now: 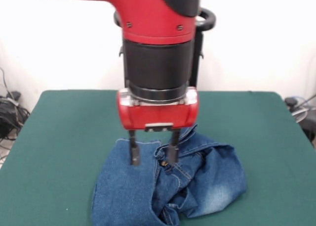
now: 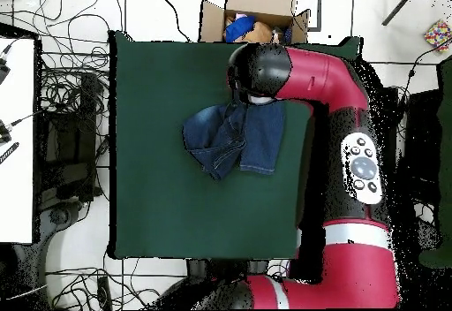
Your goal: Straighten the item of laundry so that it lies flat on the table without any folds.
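**Crumpled jeans on green table, gripper above their upper edge**

Front view, left to right:

- Table [image 1: 59, 137]: dark green cloth top, bare along its left side and across the far strip below the white wall.
- Cables [image 1: 9, 112]: a dark tangle off the table's left edge.
- Jeans [image 1: 123, 191]: medium-blue denim, bunched near the middle of the table toward the camera's side. The left part lies as a fairly smooth panel; the right part is heaped in thick folds, with tan stitching showing along a seam at the centre and a faded whitish patch at lower right.
- Gripper [image 1: 151, 154]: two dark fingers [image 1: 133, 148] hang straight down from a red housing, set moderately apart, their tips level with the jeans' upper edge. Whether the tips touch the fabric cannot be told; no cloth is seen pinched between them.
- Arm [image 1: 158, 18]: red and black, descending from the top.

Overhead view:

- Jeans [image 2: 231, 140] sit in the upper middle of the table [image 2: 159, 210], partly under the arm's end.
- Cardboard box [image 2: 256, 11]: open, beyond the table's top edge.
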